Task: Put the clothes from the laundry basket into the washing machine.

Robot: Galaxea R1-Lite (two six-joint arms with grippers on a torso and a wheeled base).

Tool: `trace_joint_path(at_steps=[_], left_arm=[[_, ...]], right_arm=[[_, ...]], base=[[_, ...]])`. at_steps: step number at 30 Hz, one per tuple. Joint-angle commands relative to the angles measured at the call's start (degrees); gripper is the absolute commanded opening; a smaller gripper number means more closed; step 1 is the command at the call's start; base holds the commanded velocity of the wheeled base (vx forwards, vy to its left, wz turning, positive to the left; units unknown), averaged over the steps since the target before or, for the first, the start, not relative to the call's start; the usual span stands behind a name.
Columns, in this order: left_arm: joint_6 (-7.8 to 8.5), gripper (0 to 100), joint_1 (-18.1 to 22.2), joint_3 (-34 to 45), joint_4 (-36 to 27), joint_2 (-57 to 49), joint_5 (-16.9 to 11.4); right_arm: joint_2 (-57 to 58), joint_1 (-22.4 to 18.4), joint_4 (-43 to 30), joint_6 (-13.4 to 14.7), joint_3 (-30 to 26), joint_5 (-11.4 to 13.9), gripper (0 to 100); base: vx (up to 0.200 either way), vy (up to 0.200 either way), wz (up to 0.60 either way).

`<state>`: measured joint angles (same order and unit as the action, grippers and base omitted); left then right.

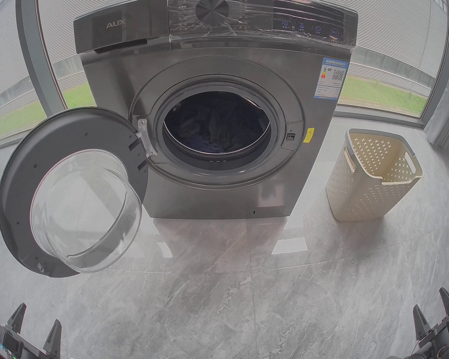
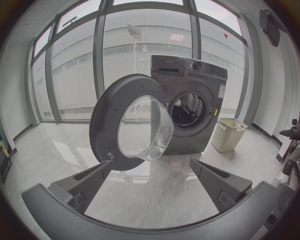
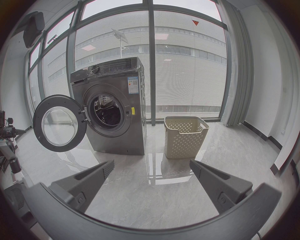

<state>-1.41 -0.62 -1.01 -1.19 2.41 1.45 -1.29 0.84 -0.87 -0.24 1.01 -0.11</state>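
You face a wall of tall windows [image 3: 187, 62], and grey marble floor tiles [image 1: 224, 290] run from it up to you. On that floor, in front of the glass, stands the grey front-loading washing machine [image 1: 121, 75], with plastic film over its control panel [image 1: 262, 18].

Its round door [image 1: 70, 135] is swung fully open on the hinge at the machine's left. The clear glass bowl [image 1: 86, 210] of the door bulges toward you. In the left wrist view the door [image 2: 106, 125] stands between that gripper and the drum opening.

The cream perforated laundry basket [image 1: 355, 196] stands upright on the floor to the right of the machine, near it but not touching. You see its pierced inner walls and two handle slots. In the right wrist view the basket [image 3: 184, 140] sits just beside the machine's side panel.

The clothes [image 1: 217, 121], a dark crumpled heap, lie inside the drum, low behind the door ring.

Your left gripper [image 1: 36, 322] is low at your near left, well back from the door, with its fingers spread apart around bare floor. Your right gripper [image 1: 431, 308] is low at your near right, well short of the basket, also with its fingers spread wide.

A blue-and-white label [image 1: 331, 78] sits on the machine's upper right front, and a small yellow sticker [image 1: 308, 135] sits below it beside the door latch.
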Motion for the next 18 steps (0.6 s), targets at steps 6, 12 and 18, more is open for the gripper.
trace_joint_path(at_steps=[6, 12, 18], left_arm=[[-0.34, 100, 0.53, 1.01, 1.46, -2.41, -0.13], [0.27, 100, 0.53, 1.01, 1.46, -2.41, 0.40], [0.71, 100, 0.45, 1.01, 1.46, -2.41, -0.31]], right_arm=[[1.20, -0.14, 0.78, 0.16, -1.01, 0.29, 100], [1.20, -0.14, 0.78, 0.42, -1.01, 0.20, 100], [1.20, -0.14, 0.69, 0.16, -1.01, 0.20, 100]], base=[[0.000, 0.000, 0.00], [0.000, 0.000, 0.00], [0.000, 0.000, 0.00]])
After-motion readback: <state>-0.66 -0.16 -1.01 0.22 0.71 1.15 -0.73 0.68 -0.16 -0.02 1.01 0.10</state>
